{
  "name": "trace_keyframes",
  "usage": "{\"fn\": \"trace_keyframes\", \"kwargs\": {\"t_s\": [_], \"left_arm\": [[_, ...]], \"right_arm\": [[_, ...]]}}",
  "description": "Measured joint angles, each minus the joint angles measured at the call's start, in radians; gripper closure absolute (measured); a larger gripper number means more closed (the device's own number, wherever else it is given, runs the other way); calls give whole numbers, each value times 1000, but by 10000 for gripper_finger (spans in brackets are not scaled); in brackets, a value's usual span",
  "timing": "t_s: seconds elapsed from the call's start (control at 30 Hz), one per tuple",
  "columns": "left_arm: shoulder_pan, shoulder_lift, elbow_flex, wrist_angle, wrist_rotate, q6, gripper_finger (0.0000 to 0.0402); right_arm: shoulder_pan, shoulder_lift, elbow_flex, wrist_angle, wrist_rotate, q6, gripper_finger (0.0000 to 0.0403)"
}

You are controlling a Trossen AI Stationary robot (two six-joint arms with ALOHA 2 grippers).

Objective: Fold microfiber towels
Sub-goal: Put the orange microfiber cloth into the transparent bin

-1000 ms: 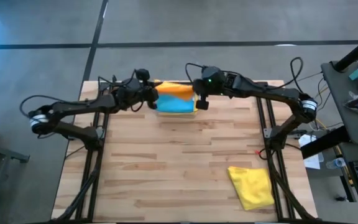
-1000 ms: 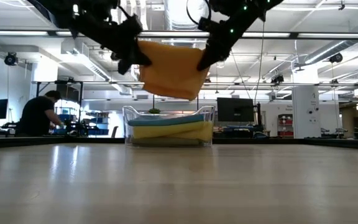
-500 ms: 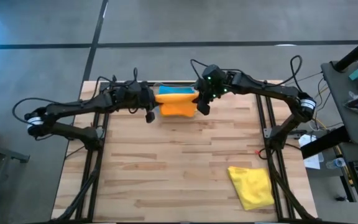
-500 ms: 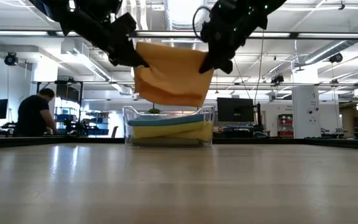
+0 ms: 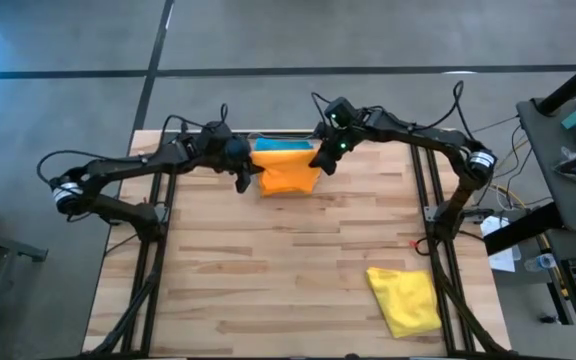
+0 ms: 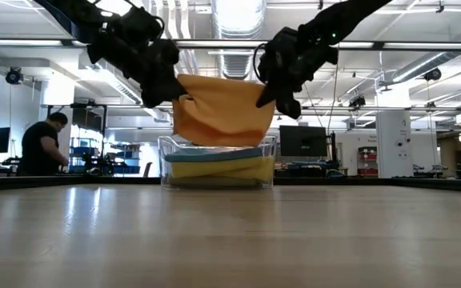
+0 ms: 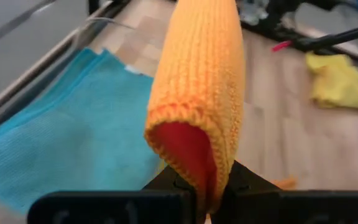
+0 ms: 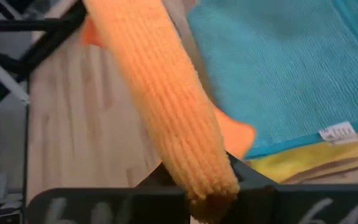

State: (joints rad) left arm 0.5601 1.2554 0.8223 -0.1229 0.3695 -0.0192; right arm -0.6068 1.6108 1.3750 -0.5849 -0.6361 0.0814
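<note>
I am holding the orange towel (image 5: 288, 174) in the air between my two pincers, just in front of the clear bin (image 6: 267, 164) at the far edge of the bench (image 5: 288, 270). My left pincer (image 5: 243, 180) is pinching one top corner shut, my right pincer (image 5: 320, 163) the other. The cloth is hanging from its nearly straight top edge: light, soft, limp, so corners are the place to grip. A crumpled yellow towel (image 5: 405, 298) is lying near right

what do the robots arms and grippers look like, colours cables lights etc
Both arms are dark, slim and jointed, with loose black cables looping over them. The left gripper and right gripper are black with blunt fingers. A small green light glows on the right arm's wrist, and each arm has a pale silver ring at its outer joint.
</note>
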Motion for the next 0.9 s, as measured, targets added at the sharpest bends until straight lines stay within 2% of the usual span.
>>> {"fn": "trace_keyframes", "kwargs": {"t_s": [0.07, 0.27, 0.53, 0.7, 0.9], "left_arm": [[4, -12, 0, 1, 42, -3, 401], [-8, -84, -1, 11, 69, -19, 401], [-44, -106, -44, -2, 127, -80, 401], [-40, -68, -45, -4, 96, -73, 401], [16, 29, -37, 7, 63, -52, 401]], "right_arm": [[0, -28, 1, 3, -13, 2, 394], [11, -76, 13, 2, -76, 65, 394], [104, -67, 6, -71, -75, 85, 394], [128, -47, 6, -69, -8, 87, 394], [69, -3, 6, -43, 86, 88, 394]]}}
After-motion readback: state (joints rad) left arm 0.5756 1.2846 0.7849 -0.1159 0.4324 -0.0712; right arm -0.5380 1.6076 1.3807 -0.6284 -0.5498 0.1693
